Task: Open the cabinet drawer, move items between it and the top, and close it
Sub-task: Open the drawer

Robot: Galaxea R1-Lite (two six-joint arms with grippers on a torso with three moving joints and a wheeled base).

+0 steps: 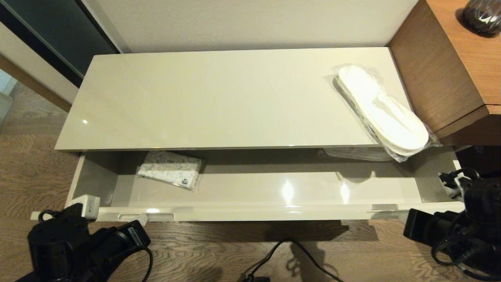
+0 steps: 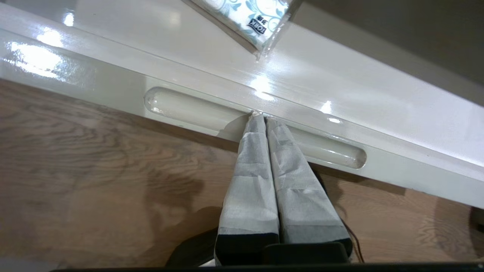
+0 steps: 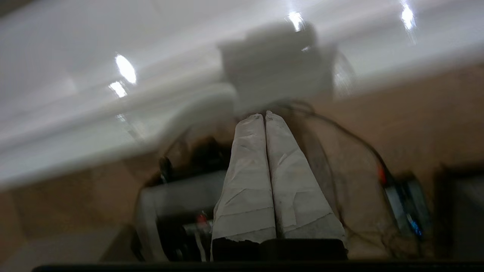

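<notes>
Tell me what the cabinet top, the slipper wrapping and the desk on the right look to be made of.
The top: probably lacquered or laminated board, glossy cream-beige; it shows a sharp light glint.
The slippers wrapping: clear thin plastic film; it crinkles, and the white soles, likely soft fabric or foam, show through.
The desk: wood or wood-look veneer, matte brown, with visible grain.

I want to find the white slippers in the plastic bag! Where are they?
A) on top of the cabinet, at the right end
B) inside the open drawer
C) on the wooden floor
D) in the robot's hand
A: the wrapped slippers lie on the cabinet top at its right end, one end poking over the front edge above the open drawer.
</notes>
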